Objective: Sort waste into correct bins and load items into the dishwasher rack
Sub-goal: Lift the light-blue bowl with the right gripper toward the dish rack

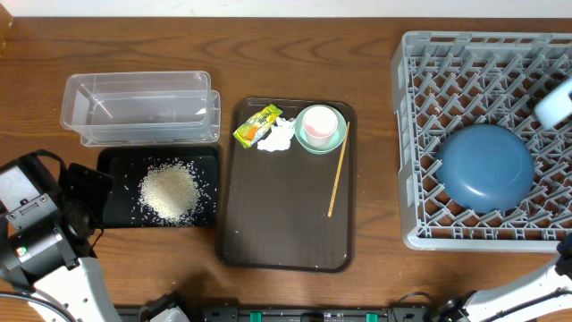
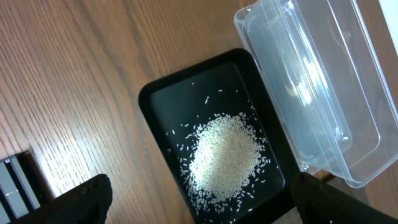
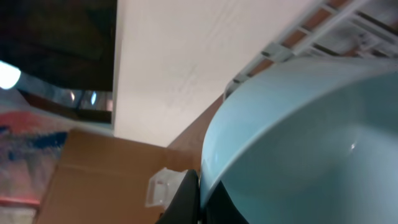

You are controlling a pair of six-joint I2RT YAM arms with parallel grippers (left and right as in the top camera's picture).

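While right jaws grip the light bowl over the rack at three o'clock, left jaws gaping, loading seems in hand: lower onto free pegs.

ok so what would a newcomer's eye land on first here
The big grey dishwasher rack on the right, with a dark-blue bowl in it. Then the white rice heap in the black tray at left, beside the cluttered brown tray.
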